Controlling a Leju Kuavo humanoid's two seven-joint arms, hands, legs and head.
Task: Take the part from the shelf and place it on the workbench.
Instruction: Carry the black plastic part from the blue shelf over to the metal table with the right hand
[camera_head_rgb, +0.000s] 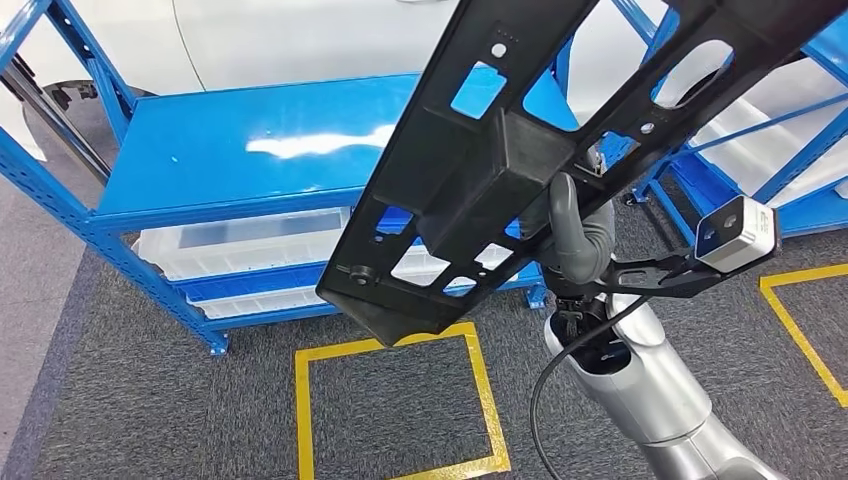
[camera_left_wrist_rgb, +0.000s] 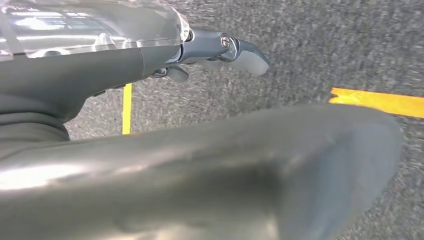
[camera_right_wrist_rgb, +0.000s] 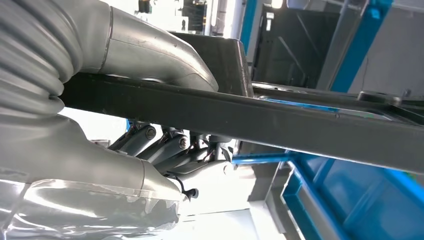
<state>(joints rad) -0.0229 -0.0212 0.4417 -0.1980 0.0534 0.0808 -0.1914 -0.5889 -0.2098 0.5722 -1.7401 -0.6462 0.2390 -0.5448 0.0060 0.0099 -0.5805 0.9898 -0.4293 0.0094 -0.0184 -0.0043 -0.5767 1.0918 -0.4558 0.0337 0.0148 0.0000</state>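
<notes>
A long black plastic part with cut-out windows hangs tilted in the air, close in front of the head view. My right hand grips it from below near its middle, thumb up against its edge. In the right wrist view the part's black bar runs between the thumb and the dark fingers wrapped under it. My left hand hangs over the grey carpet, holding nothing, with a finger stretched out apart from the thumb.
A blue shelf with a bare top stands behind the part, with white bins on its lower level. A second blue rack stands at the right. Yellow tape marks squares on the grey carpet.
</notes>
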